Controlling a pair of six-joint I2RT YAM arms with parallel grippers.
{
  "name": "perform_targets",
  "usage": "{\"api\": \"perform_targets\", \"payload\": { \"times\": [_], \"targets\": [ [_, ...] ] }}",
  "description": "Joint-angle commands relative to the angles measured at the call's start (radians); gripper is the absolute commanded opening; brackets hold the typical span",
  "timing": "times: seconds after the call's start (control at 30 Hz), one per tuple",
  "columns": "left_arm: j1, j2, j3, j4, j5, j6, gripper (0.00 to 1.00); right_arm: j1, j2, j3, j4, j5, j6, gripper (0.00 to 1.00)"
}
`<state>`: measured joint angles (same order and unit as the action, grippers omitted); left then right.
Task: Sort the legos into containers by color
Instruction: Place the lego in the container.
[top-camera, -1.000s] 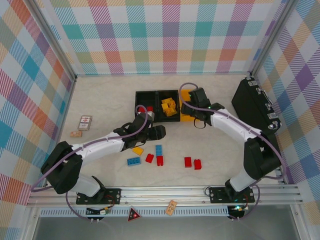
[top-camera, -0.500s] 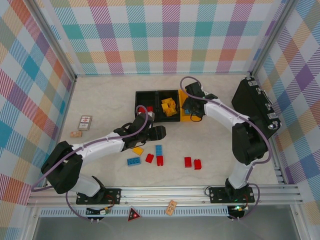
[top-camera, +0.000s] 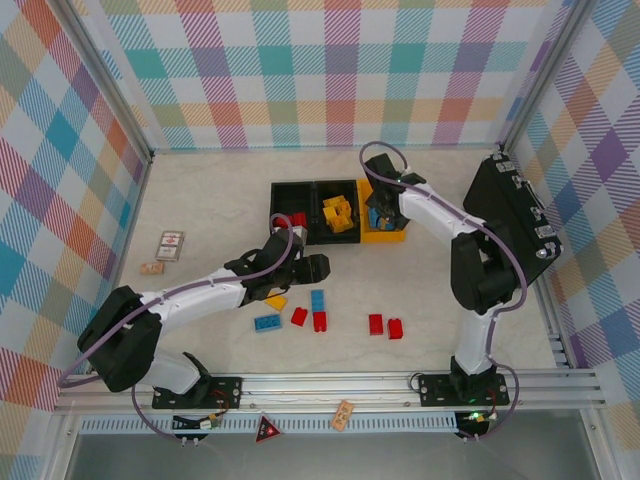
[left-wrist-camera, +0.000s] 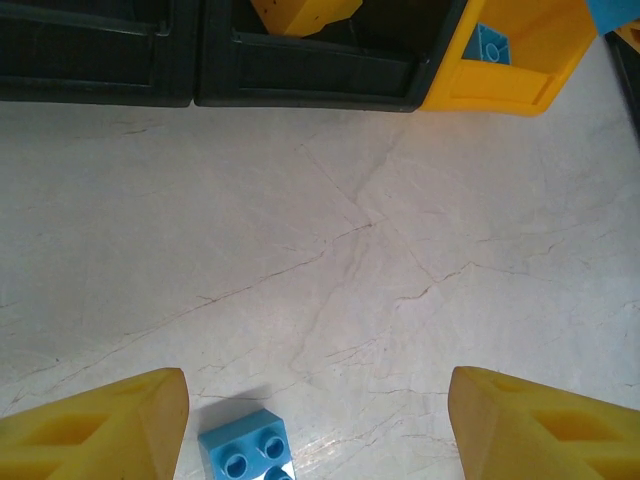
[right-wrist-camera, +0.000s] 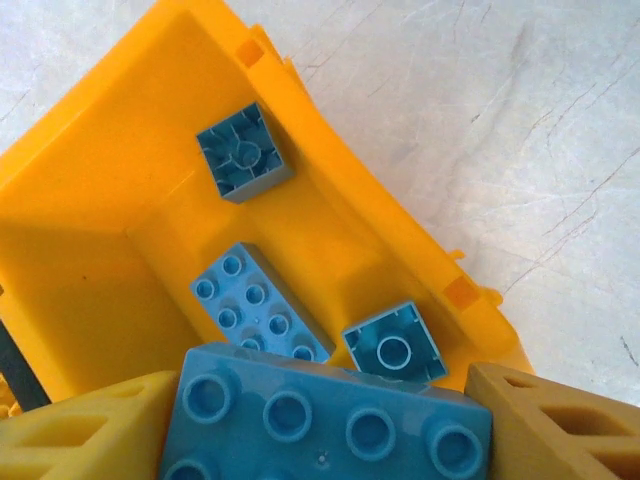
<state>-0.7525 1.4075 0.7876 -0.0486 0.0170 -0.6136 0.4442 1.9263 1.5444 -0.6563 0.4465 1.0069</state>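
We read this as the drop-off step: the right gripper (right-wrist-camera: 330, 420) hangs over the yellow-orange bin (right-wrist-camera: 80, 250) with a blue brick (right-wrist-camera: 300, 400) between its fingers, gripped or loose we cannot tell, so a clean release seems next, while the spread left gripper (left-wrist-camera: 315, 400) hovers over a second blue brick (left-wrist-camera: 245, 455).

- Three bins (top-camera: 318, 186) stand in a touching row on the table (top-camera: 200, 200), toward the rear.
- Case (top-camera: 510, 215) lies right of the row, by the right wall.
- Cards (top-camera: 170, 245) lie well left of the row.
- Loose bricks (top-camera: 319, 321) lie scattered before the row, between the arms.
- Right bin (right-wrist-camera: 90, 200) holds three bricks; right gripper (right-wrist-camera: 320, 440) hangs above it, a fourth brick (right-wrist-camera: 300, 390) between its fingers.
- Left gripper (left-wrist-camera: 320, 420) sits before the middle bin (top-camera: 340, 240), one brick (left-wrist-camera: 243, 453) just beside a finger.
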Motion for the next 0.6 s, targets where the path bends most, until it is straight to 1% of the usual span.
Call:
{"api": "perform_targets", "payload": {
  "times": [0.0, 0.17, 0.3, 0.43, 0.57],
  "targets": [
    [-0.012, -0.028, -0.02, 0.016, -0.002, 0.002, 0.69, -0.004, 0.02, 0.034, -0.048, 0.03, 0.03, 0.72],
    [-0.012, -0.032, -0.025, 0.017, -0.002, 0.002, 0.69, -0.002, 0.019, 0.041, -0.042, 0.024, 0.021, 0.76],
    [-0.011, -0.037, -0.03, 0.018, -0.002, 0.0, 0.69, -0.004, 0.019, 0.05, -0.045, 0.025, 0.014, 0.81],
    [-0.012, -0.046, -0.035, 0.015, -0.007, -0.001, 0.69, 0.003, -0.006, 0.039, -0.026, 0.017, 0.003, 0.8],
    [-0.013, -0.082, -0.042, -0.019, -0.035, -0.006, 0.69, 0.025, -0.1, -0.038, 0.053, -0.04, -0.061, 0.79]
  ]
}}
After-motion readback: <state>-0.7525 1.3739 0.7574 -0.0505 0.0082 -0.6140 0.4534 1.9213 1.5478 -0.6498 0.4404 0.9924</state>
